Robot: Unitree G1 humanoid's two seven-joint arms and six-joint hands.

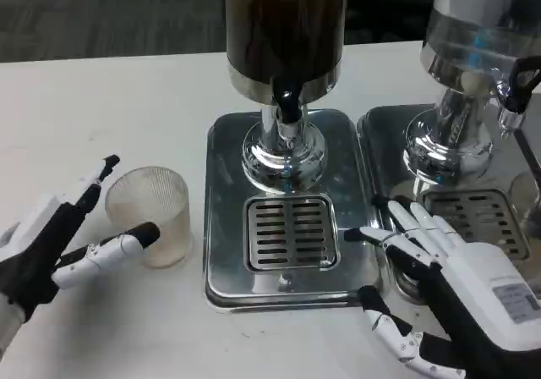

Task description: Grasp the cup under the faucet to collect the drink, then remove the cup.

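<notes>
Cup (154, 214): ribbed, translucent, upright on the white counter (101, 91), lower left of frame, just left of the steel drip tray (226, 227). Not under the faucet (287, 107), which sits upper centre above the slotted grate (290, 233).

Left robot hand (63, 244): lower left, fingers spread around the cup. One finger lies across the cup's near wall and looks to be touching it; another points up past the far left rim. No closed hold visible, so I read this hand as spread, not yet gripping.

Right robot hand (439, 269): lower right, fingers apart and extended, holding nothing, resting over the seam between the centre tray and the second dispenser's tray (380, 142) at right.

Judged stage: grasp forming; carry to the grate not yet begun.

Risks from here:
- Cup looks light and thin-walled. If the near finger closes before the opposing one meets the far side, the cup may slide or tip left rather than be captured.
- The tray has a raised lip. Sliding the cup sideways instead of lifting could catch its base on the edge and topple it.
- Poor centring on the grate would put the stream on the rim or outside the cup.
- Squeezing hard could deform the wall, worse once full.
- Right fingertips lie near the grate's right edge; could crowd the placement
</notes>
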